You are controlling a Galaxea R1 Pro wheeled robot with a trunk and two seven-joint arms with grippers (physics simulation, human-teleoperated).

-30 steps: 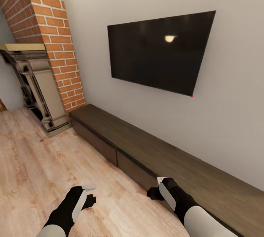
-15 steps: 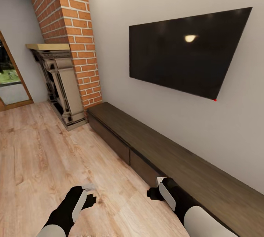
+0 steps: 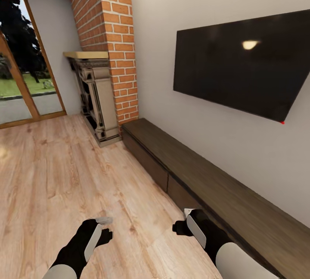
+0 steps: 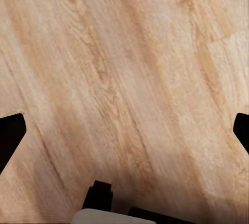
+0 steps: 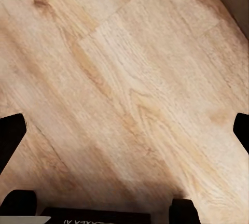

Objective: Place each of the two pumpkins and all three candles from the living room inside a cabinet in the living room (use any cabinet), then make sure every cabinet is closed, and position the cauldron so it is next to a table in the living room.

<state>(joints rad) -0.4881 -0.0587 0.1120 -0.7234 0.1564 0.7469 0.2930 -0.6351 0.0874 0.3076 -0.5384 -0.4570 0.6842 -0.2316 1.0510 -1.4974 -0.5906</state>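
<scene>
You're looking straight down at the wooden floor [image 4: 129, 79], its pale planks and grain running from 11 to 5 o'clock. The left gripper [image 4: 124, 130] hangs above it with its two dark fingertips [image 4: 10, 136] spread wide, nothing between them

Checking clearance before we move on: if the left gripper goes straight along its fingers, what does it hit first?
The wood floor, most likely. The left gripper is open with bare planks ahead of it and nothing between the fingertips; how far off the floor is can't be judged.
</scene>
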